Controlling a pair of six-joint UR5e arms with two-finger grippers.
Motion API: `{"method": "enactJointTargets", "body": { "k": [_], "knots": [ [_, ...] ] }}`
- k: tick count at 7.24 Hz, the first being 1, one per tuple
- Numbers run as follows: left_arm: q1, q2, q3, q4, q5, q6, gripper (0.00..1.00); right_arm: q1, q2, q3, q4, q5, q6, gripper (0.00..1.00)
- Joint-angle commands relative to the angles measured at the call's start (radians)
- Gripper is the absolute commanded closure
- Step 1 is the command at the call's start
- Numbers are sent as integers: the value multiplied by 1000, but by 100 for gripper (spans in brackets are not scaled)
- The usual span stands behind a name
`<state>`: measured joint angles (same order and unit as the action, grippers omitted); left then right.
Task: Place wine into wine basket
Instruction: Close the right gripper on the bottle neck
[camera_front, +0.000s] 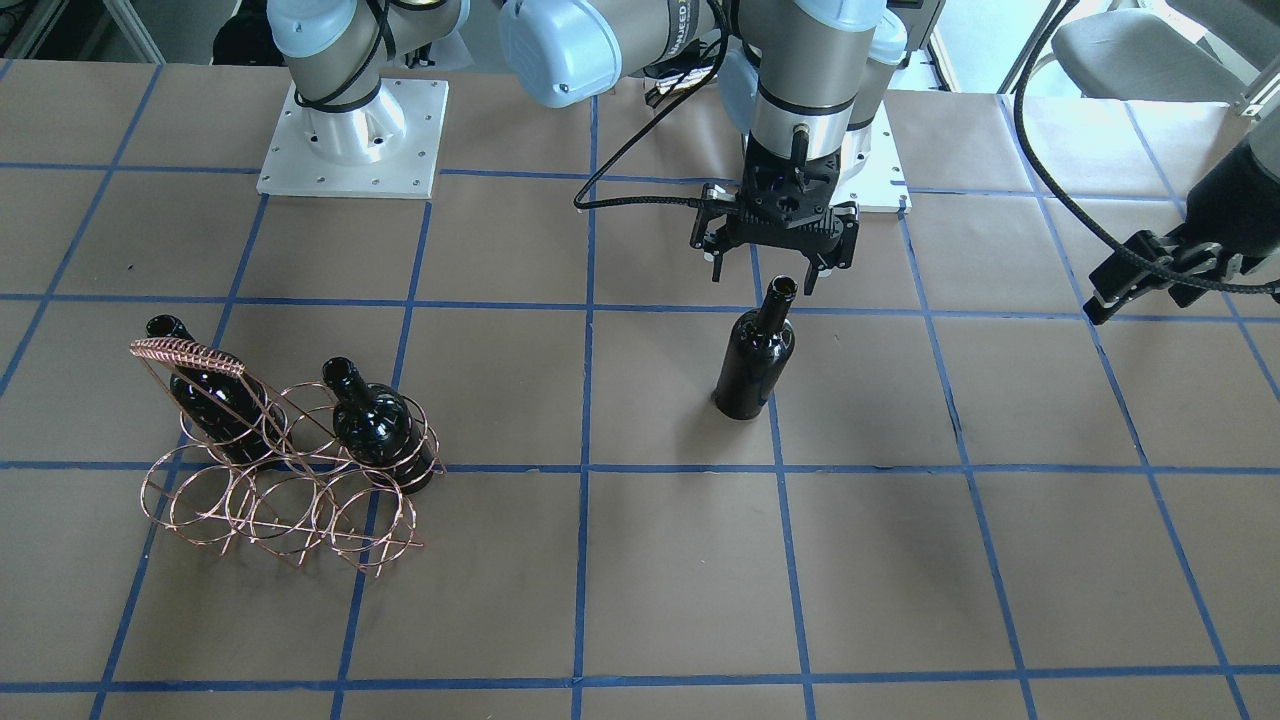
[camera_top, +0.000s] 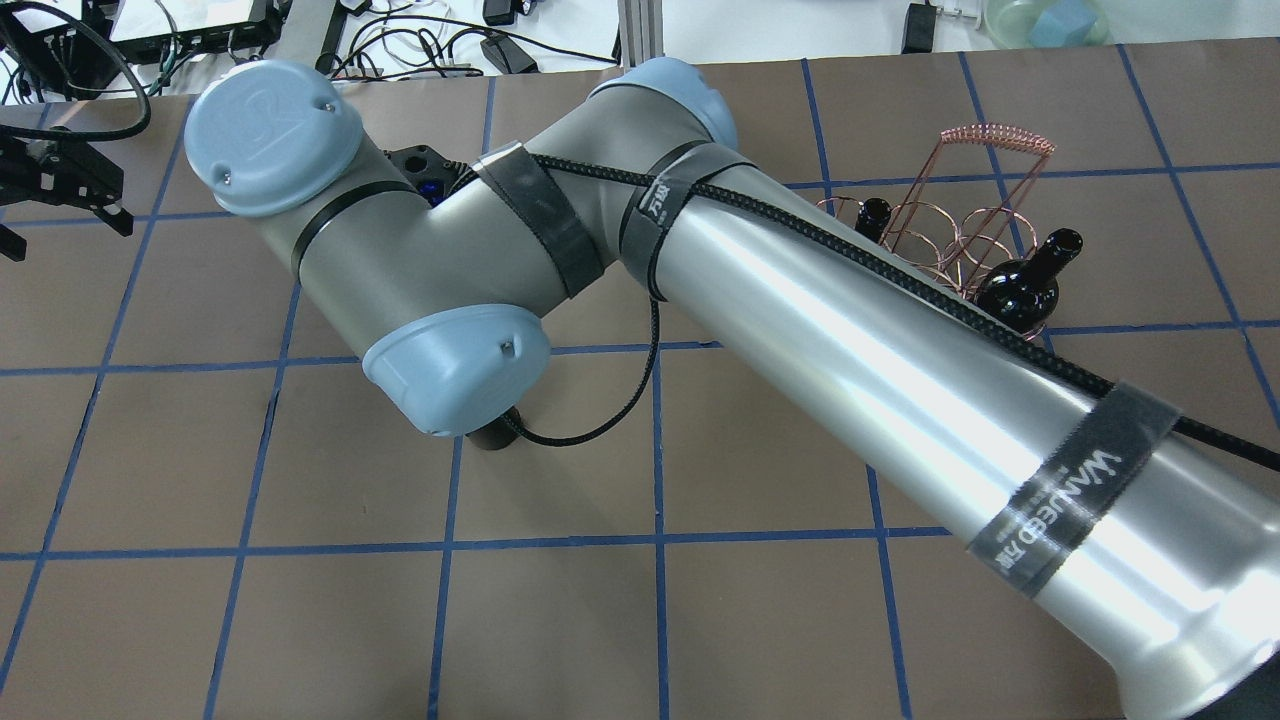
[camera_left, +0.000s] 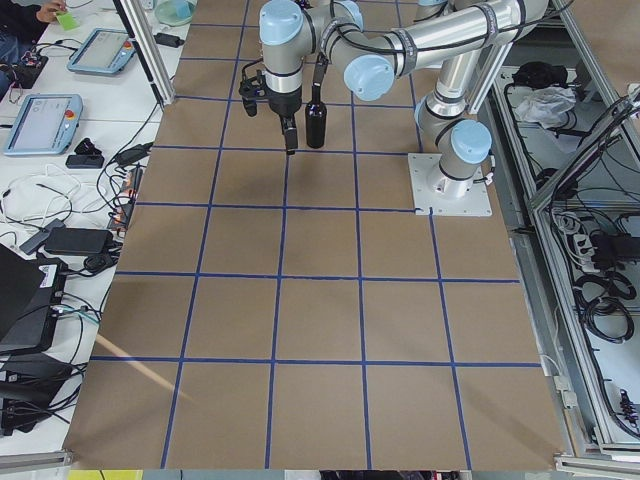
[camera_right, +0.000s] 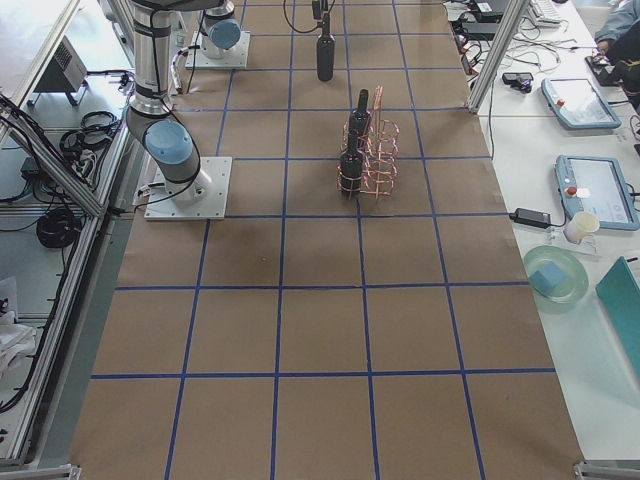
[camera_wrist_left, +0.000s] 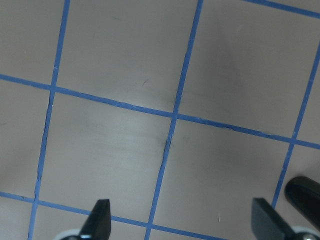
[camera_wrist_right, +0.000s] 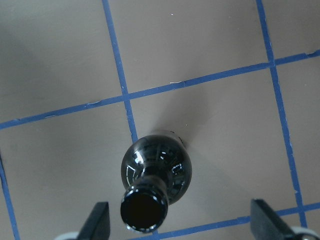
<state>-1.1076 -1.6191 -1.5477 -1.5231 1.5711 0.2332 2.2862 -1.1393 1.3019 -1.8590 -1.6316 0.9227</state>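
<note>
Right pincer (camera_front: 765, 272) spread above wine (camera_front: 755, 360) | wrist view shows it off-centre

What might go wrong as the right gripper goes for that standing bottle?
In the right wrist view the bottle sits off-centre between the open fingers of the right gripper, so one finger could knock it over. The wine basket already holds two bottles, and its thin rings or tall handle could snag a third.
</note>
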Motion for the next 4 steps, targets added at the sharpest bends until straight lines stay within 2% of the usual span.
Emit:
{"method": "enactJointTargets", "body": {
  "k": [1, 2, 4],
  "knots": [
    [0, -1, -2, 0, 1, -2, 0, 1, 36, -1, -43, -17, -5, 1],
    [0, -1, -8, -2, 3, 0, 0, -1, 46, -3, -86, -25, -10, 1],
    [-3, 2, -12, -3, 1, -3, 0, -1, 41, 7, -86, -28, -5, 1]
  ]
}}
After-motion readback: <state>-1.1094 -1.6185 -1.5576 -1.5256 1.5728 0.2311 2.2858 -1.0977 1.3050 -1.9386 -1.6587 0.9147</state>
